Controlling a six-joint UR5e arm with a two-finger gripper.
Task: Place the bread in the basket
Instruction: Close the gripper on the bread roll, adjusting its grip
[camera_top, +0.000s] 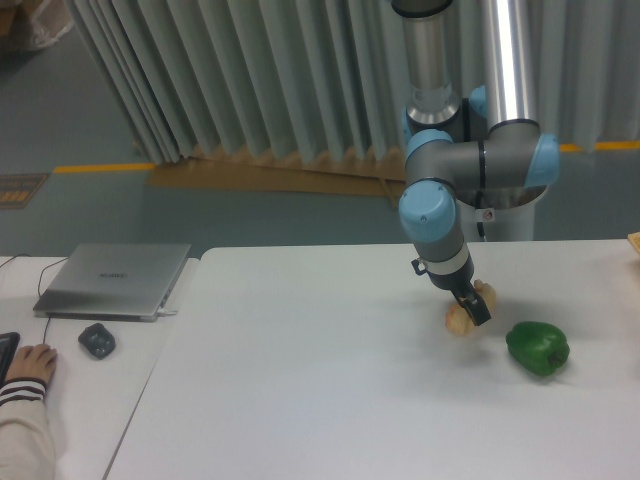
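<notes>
One bread (461, 317) and one green pepper (537, 348) are lying on the white table (320, 400), the gripper (474, 311) fingers open above the bread.

A glossy green bell pepper (537, 348) lay on the white table (330, 400), toward its right side. On a second, lower white surface to the left sat a closed silver laptop (113, 280), and just in front of it a small dark computer mouse (96, 340). A person's hand (31, 360), with a striped sleeve cuff, rested at the lower left edge beside the corner of a dark keyboard (5, 352). Pale pleated curtains (250, 70) hung behind, above a grey floor marked by a yellow line (100, 168).
</notes>
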